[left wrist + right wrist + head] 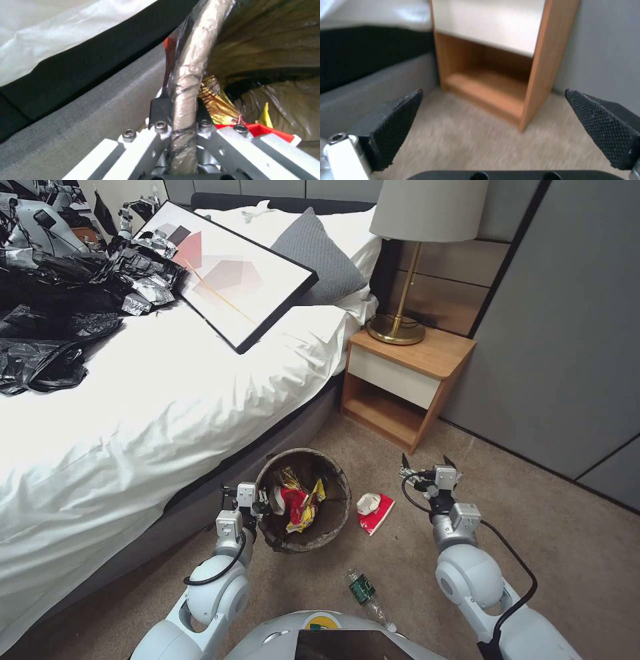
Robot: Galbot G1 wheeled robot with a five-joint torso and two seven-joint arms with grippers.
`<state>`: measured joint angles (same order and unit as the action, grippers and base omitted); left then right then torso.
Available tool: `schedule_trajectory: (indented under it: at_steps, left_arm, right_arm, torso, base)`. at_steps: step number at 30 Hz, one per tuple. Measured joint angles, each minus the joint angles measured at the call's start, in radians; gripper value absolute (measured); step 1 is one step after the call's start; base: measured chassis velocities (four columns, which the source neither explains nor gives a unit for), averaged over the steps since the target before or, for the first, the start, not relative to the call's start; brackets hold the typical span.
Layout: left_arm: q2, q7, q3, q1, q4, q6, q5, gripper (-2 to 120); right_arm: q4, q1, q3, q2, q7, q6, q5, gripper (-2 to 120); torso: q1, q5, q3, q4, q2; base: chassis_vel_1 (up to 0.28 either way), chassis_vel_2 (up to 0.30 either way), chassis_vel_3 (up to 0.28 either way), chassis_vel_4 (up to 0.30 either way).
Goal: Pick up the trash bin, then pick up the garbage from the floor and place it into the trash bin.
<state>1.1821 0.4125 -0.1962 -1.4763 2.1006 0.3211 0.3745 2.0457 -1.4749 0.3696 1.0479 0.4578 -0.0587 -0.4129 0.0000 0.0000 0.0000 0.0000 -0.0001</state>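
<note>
Left pincer (261, 508) clamps the trash bin (333, 473) by its rim; right pincer (428, 463) hangs wide, red-and-white wrapper (375, 511) lying between them.

The left gripper's (261, 508) fingers clamp the trash bin's (333, 473) rim at its nine o'clock side in the head view. Litter low in the bin lies partly under the red-and-yellow wrappers (300, 505), too tangled to tell apart. The clear bottle's (365, 592) lower end shows beside the robot's torso. The lamp's (427, 210) shade is cut off at twelve o'clock. The nightstand (506, 75) is blurred in the right wrist view.
</note>
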Motion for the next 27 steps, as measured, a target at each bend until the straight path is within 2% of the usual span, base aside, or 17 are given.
schedule_trajectory:
  at_steps: [6, 8, 11, 27]
  left_arm:
    - [-0.001, -0.001, 0.0, -0.002, 0.001, 0.0, -0.001, 0]
    - [0.0, -0.001, -0.002, -0.006, 0.001, -0.001, -0.005, 0]
    - [0.002, -0.002, 0.0, -0.009, 0.001, -0.002, -0.01, 0]
    - [-0.002, -0.003, -0.001, -0.005, 0.0, -0.003, -0.007, 0]
  right_arm:
    - [0.003, 0.022, -0.024, -0.03, 0.022, -0.045, -0.078, 100]
    - [-0.031, 0.062, -0.063, -0.064, 0.035, -0.082, -0.155, 100]
    - [-0.075, 0.093, -0.098, -0.07, 0.051, -0.111, -0.231, 100]
    - [-0.182, 0.147, -0.174, -0.014, 0.093, -0.157, -0.397, 100]
  torso:
    - [0.0, 0.0001, 0.0, 0.0002, 0.0]
    - [0.0, 0.0001, 0.0, 0.0001, 0.0]
    - [0.0, 0.0001, 0.0, 0.0, 0.0]
    - [0.0, 0.0, 0.0, 0.0, 0.0]
  base:
    - [0.0, 0.0, 0.0, 0.0]
    - [0.0, 0.0, 0.0, 0.0]
    - [0.0, 0.0, 0.0, 0.0]
    - [0.0, 0.0, 0.0, 0.0]
